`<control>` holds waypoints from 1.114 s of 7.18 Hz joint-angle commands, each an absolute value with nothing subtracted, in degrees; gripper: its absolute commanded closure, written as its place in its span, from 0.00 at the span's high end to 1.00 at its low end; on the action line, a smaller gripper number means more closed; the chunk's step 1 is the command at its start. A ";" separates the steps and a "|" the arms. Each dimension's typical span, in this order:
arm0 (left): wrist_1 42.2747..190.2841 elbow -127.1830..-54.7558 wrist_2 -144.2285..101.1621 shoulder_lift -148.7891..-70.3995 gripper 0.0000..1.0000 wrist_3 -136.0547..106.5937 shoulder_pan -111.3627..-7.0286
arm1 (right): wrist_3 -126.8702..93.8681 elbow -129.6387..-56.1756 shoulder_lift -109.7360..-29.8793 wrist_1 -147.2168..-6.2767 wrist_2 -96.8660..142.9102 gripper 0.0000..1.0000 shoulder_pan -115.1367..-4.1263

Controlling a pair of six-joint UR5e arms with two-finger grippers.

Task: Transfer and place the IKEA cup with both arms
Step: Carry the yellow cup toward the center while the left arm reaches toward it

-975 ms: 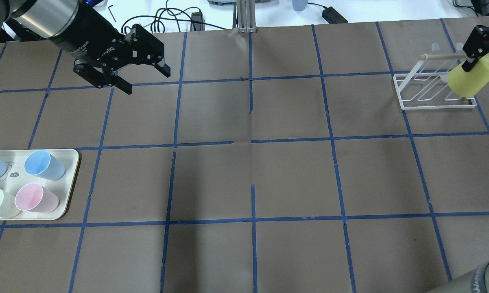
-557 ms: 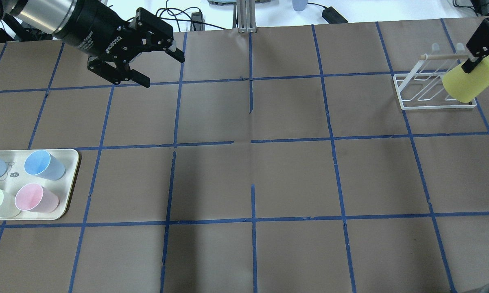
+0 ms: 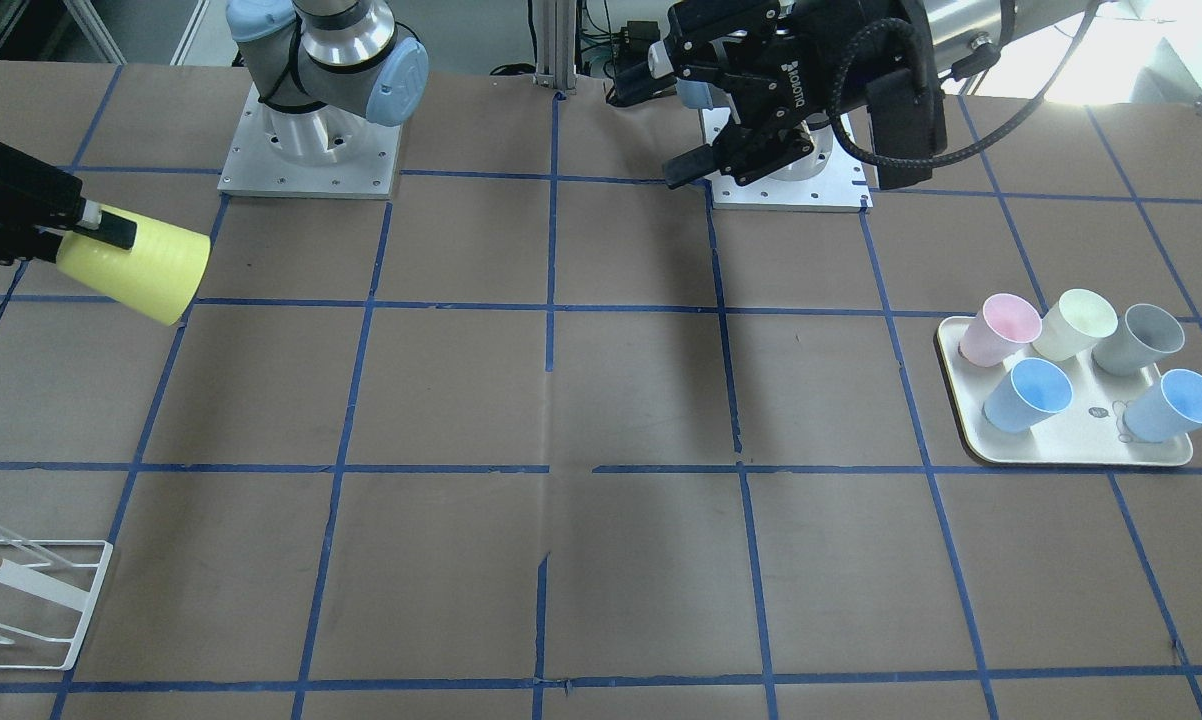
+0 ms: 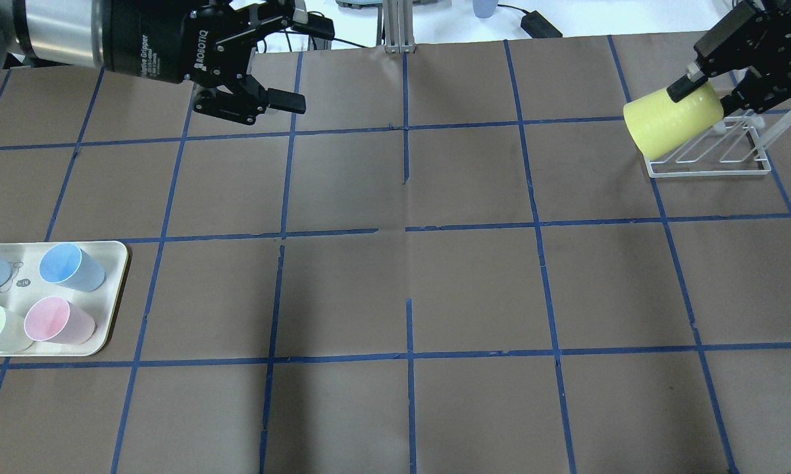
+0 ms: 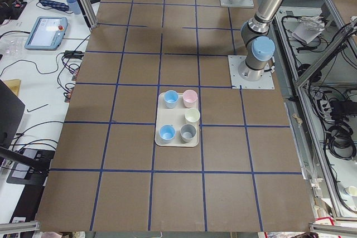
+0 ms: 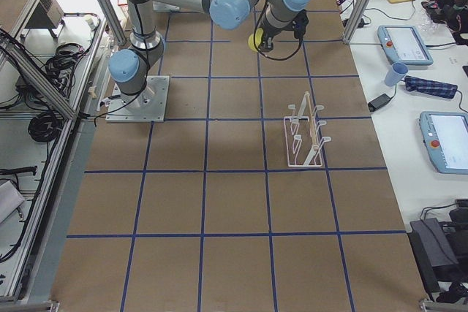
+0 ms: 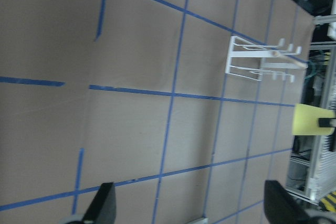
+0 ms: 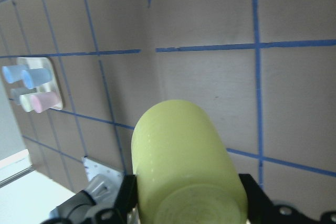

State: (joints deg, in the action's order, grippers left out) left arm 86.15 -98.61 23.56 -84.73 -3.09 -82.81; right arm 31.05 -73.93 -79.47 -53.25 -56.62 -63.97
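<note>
The IKEA cup [image 4: 665, 125] is pinched sideways in the right gripper [image 4: 705, 95]; the left gripper [image 4: 308, 64] is held spread, empty.

- IKEA cup [image 4: 665, 125]: showing bright yellow all over.
- right gripper [image 4: 710, 95], left gripper [image 4: 303, 64]: both showing black; left one carrying white lettering.
- right arm [image 3: 336, 35]: showing silver-grey, joint caps [image 3: 401, 80] showing light blue.
- table [image 4: 474, 289]: wearing brown paper, blue tape grid [image 4: 537, 224] crossing it.
- tray [image 3: 1071, 455]: showing cream, bearing small dark print.
- pink cup [image 3: 1001, 330], pale cream cup [image 3: 1071, 322], grey cup [image 3: 1139, 340], light blue cups [image 3: 1027, 393] [image 3: 1173, 405]: showing pastel tones.
- rack [image 4: 705, 172]: showing white wire.
</note>
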 commanded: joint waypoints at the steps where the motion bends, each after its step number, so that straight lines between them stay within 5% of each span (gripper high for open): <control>1: 65.24 -113.83 8.33 -84.64 1.00 -4.38 -83.05 | 32.52 -74.09 -79.72 -40.05 -43.91 0.41 -64.25; 3: 53.12 -118.12 3.78 -86.83 0.98 -7.99 -84.54 | 32.70 -74.44 -81.46 -31.77 -35.89 0.41 -64.77; 8: 49.39 -115.31 -4.72 -95.34 0.96 -7.91 -91.74 | 32.61 -80.32 -83.06 -29.69 -24.29 0.41 -72.76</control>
